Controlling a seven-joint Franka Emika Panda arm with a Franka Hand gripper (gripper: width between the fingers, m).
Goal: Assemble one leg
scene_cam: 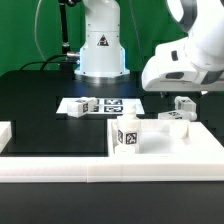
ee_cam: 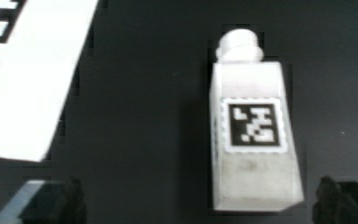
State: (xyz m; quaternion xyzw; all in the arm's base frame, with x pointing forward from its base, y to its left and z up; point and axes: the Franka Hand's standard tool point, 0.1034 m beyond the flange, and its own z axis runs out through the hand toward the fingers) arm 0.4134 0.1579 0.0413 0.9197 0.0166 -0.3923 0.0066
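A white leg with a square tag lies flat on the black table, its narrow peg end pointing away from my fingers. My gripper is open above it, with dark fingertips on either side of its blunt end and not touching it. In the exterior view the gripper hangs over this leg at the right. Another leg stands upright on the large white panel. A further leg lies on the marker board.
One more leg lies by the panel's far right edge. The robot base stands at the back. The marker board's edge also shows in the wrist view. A white block sits at the exterior view's left.
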